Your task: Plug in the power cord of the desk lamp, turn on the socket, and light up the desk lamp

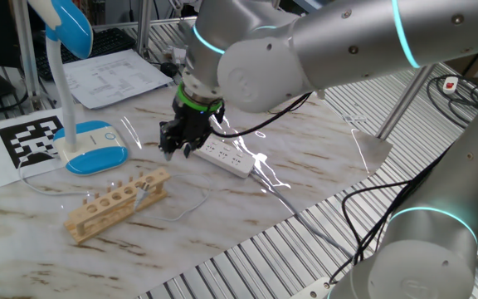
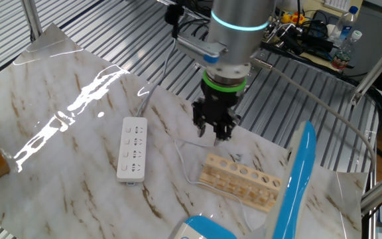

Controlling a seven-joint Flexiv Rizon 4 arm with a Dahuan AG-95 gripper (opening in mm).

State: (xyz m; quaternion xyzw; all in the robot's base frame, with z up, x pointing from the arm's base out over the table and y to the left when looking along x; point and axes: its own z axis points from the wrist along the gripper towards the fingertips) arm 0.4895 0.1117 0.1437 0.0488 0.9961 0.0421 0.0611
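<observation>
One fixed view puts the cord at lower centre, a thin pale wire curling on the marble just right of the wooden rack; we cannot pick out its plug there. In the other fixed view the cord loops down between the socket and the rack, and a small pale piece at the rack's edge, to the right of the fingers, may be the plug, though it is too small to be sure.

The socket lies flat at frame centre, with no plug in any outlet that we can see. The lamp stands at the left with its blue base on the table and its head unlit.

Our gripper points straight down, jaws apart and holding nothing, between socket and rack and above the table.

We judge the step in hand to be picking up the plug. To do it well we should find the plug end first, not a stretch of wire, descend squarely over it and close across its body so the prongs stay free and pointing down. We should lift with slack in the cord so that the lamp is not tugged, and keep clear of the rack on the way to the socket.
</observation>
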